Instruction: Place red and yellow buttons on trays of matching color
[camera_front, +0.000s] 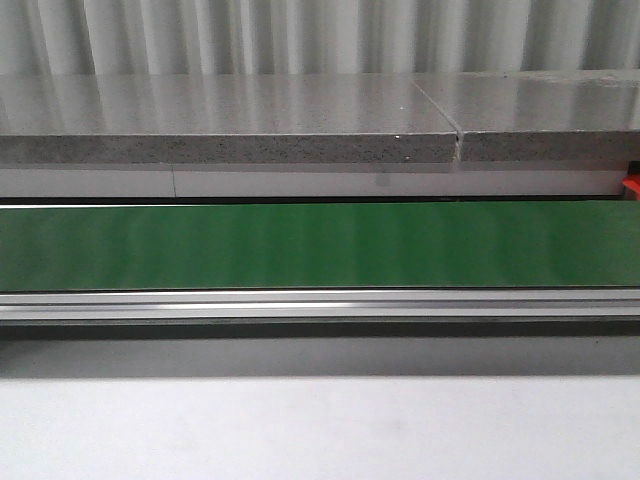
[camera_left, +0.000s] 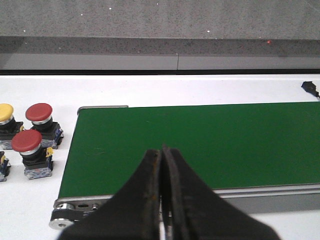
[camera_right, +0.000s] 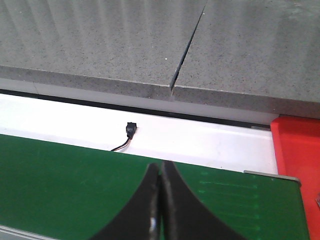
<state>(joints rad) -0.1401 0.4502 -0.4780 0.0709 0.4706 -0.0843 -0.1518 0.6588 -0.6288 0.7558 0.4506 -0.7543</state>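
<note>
The front view shows only the green conveyor belt (camera_front: 320, 245) running across the frame, its aluminium rail, the white table (camera_front: 320, 430) in front and a grey stone ledge (camera_front: 230, 130) behind; neither arm appears in this view, and only a small red sliver shows at the right edge. In the left wrist view the left gripper (camera_left: 161, 155) hangs over the near edge of the belt with its fingers pressed together and nothing between them. Beside the belt's end, on the white table, stand two red buttons (camera_left: 38, 113) (camera_left: 26, 141) close together, and a yellow button (camera_left: 5, 112) cut off by the frame edge; a further part below it is too cropped to identify. In the right wrist view the right gripper (camera_right: 161, 170) is likewise closed and empty over the belt. A red tray (camera_right: 298, 150) lies just past the belt's end, only partly in frame. A small black connector (camera_right: 130, 129) with its wire rests on the white strip behind the belt.
</note>
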